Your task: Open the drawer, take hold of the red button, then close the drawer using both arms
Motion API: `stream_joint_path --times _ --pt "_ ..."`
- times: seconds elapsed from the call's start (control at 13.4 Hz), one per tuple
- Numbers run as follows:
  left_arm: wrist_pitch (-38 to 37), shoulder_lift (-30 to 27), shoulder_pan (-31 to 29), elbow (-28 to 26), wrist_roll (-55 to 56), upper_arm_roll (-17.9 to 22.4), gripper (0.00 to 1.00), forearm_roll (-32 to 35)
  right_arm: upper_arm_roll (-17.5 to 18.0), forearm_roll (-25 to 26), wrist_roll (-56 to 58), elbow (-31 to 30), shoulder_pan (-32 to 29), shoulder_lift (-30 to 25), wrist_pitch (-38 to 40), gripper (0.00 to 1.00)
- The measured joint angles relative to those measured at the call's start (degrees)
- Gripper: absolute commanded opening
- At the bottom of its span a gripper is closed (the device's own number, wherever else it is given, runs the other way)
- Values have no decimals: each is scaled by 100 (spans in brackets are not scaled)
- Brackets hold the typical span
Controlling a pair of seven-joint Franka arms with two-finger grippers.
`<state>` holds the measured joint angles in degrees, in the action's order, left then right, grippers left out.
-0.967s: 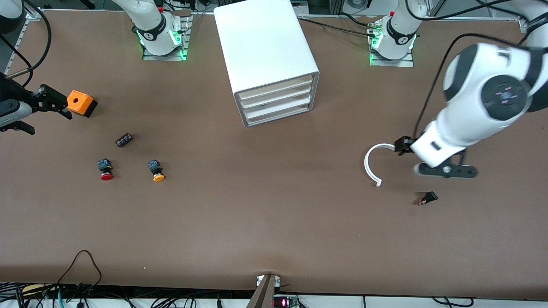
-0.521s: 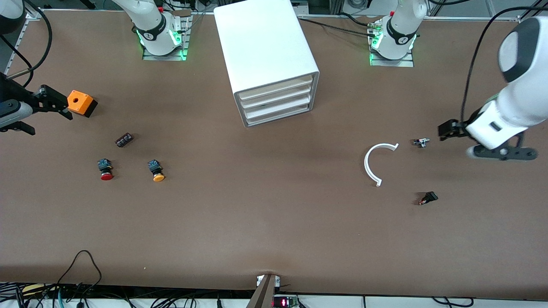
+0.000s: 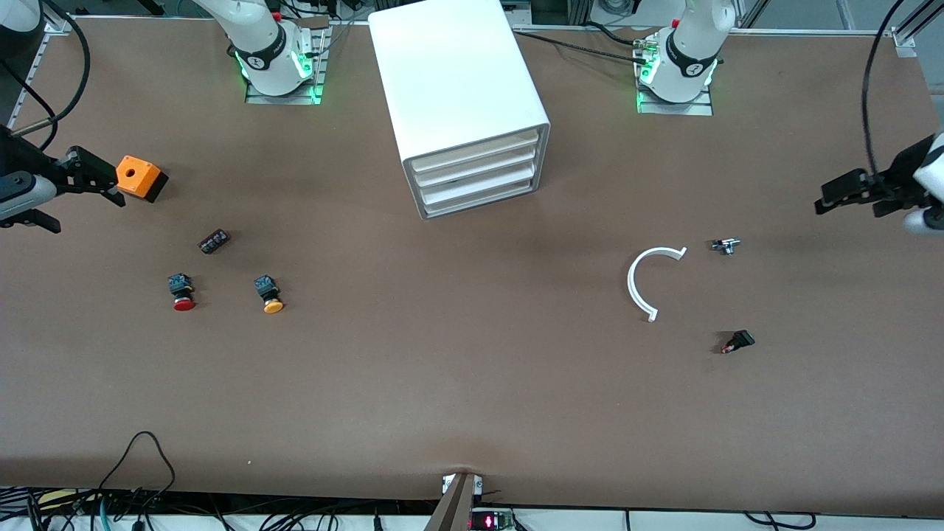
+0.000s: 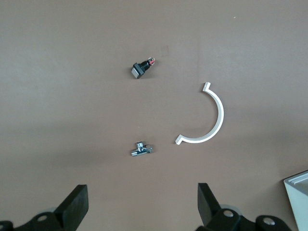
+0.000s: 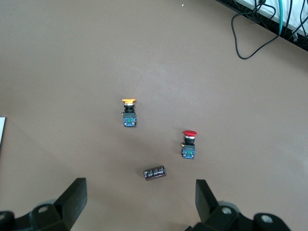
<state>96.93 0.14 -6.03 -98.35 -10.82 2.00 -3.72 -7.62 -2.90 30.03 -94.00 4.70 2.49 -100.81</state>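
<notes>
High front overview; two downward wrist close-ups

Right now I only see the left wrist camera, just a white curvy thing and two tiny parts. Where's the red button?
Observer: The red button lies toward the right arm's end of the table, beside the orange-capped button.
Operator: Is the drawer open yet?
Observer: No, it sits shut in the cabinet, like the others.
Operator: My left gripper is open over these parts. Is the other one holding anything?
Observer: No, the right gripper hangs open and empty over the right arm's end.
</notes>
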Motion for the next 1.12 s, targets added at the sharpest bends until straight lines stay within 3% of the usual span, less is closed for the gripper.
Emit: stream_joint_path --times 0.45,1.12 --pt "-342 -587 293 -90 96 -17 100 396 0 0 0 2 1 0 0 100" --pt "-474 -631 594 -122 224 -194 100 755 0 0 0 2 3 0 -1 100"
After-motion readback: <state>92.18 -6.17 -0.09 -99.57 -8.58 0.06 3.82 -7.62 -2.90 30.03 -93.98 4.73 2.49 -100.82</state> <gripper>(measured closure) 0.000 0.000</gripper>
